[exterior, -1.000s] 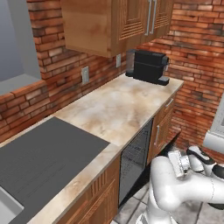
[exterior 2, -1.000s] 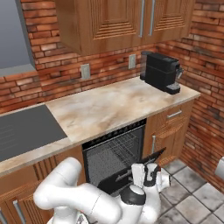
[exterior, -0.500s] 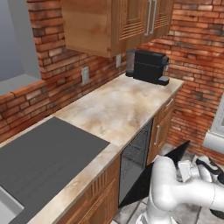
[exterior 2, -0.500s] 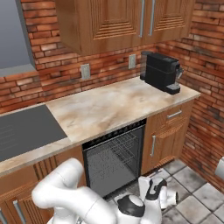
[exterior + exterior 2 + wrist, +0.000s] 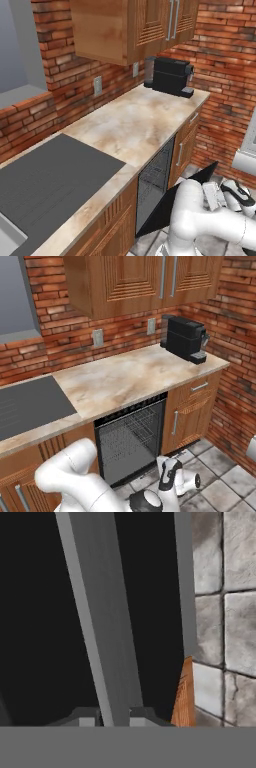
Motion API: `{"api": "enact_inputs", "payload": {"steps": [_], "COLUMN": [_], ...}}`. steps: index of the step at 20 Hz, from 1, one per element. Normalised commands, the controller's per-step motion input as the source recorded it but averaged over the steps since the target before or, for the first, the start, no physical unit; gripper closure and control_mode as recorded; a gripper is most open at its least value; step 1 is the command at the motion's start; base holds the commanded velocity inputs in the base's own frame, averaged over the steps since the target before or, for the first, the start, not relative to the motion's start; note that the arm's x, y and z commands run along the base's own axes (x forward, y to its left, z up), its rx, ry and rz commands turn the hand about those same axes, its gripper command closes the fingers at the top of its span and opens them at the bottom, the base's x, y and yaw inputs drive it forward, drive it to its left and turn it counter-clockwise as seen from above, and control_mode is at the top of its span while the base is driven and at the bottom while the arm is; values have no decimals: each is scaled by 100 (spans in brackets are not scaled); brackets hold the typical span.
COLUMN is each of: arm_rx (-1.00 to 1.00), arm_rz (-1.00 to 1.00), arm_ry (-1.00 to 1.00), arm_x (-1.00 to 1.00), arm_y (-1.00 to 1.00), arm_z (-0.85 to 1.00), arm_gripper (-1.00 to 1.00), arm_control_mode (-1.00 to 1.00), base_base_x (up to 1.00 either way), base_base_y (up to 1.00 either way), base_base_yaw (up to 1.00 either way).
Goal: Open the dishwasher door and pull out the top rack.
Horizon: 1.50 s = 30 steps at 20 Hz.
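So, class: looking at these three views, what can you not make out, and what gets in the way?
- Dishwasher door, left base view: its handle end is hidden behind the arm.
- Hand, hand view: the fingertips clamp the silver bar handle, but the bar's ends are cut off by the edges.
- Racks, right base view: too fine to tell top from bottom.
- Coffee machine: buttons too small.

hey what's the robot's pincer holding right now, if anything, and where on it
The pincer is shut on the silver bar handle of the black dishwasher door, one fingertip on each side of the bar.
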Motion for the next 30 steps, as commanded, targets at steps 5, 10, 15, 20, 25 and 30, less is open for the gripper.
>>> {"api": "enact_inputs", "payload": {"steps": [5, 10, 15, 20, 25, 30], "arm_rx": [-7, -1, 0, 0, 0, -6], "arm_rz": [-9, -4, -3, -2, 0, 0], "arm_ry": [0, 0, 0, 0, 0, 0], "arm_x": [0, -21, -45, -37, -32, -12], "arm_y": [-4, -24, -29, -40, -31, 0], "arm_z": [0, 0, 3, 19, 59, 100], "arm_gripper": [100, 100, -100, -100, -100, -100], "arm_control_mode": [-100, -100, -100, -100, -100, -100], "base_base_x": [0, 0, 0, 0, 0, 0], "base_base_y": [0, 0, 0, 0, 0, 0], "base_base_yaw": [0, 0, 0, 0, 0, 0]}}
